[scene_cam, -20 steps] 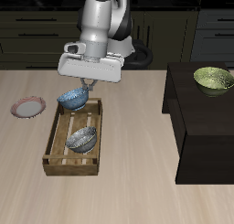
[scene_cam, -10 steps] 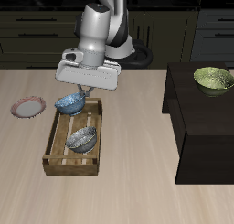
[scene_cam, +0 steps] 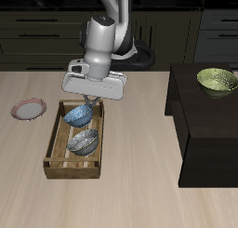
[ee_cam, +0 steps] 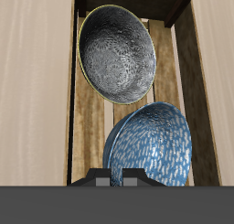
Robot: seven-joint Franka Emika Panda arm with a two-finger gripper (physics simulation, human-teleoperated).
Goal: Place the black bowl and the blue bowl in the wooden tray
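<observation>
The black bowl (scene_cam: 84, 142) already lies tilted in the wooden tray (scene_cam: 53, 160), in the half nearer the table's front edge, so that part of the job looks done. The blue bowl (scene_cam: 80, 115) is the one left: it hangs from the claw (scene_cam: 85, 103) over the tray's back half, inside the line of the walls. In the wrist view the blue bowl (ee_cam: 151, 145) sits right under the claw (ee_cam: 118, 177), tipped on edge, with its rim running up between the two fingertips (ee_cam: 99, 179), so the claw is pinching the bowl by its rim. The black bowl (ee_cam: 116, 53) lies just beyond it on the slats, close to it; whether the two rims touch I cannot tell. Whether the blue bowl's underside rests on the slats is not clear either.

The arm reaches forward from the back of the table, its wrist pointing nearly straight down over the tray (ee_cam: 186, 109). What remains, by my reading, is to let the blue bowl go and lift clear.
</observation>
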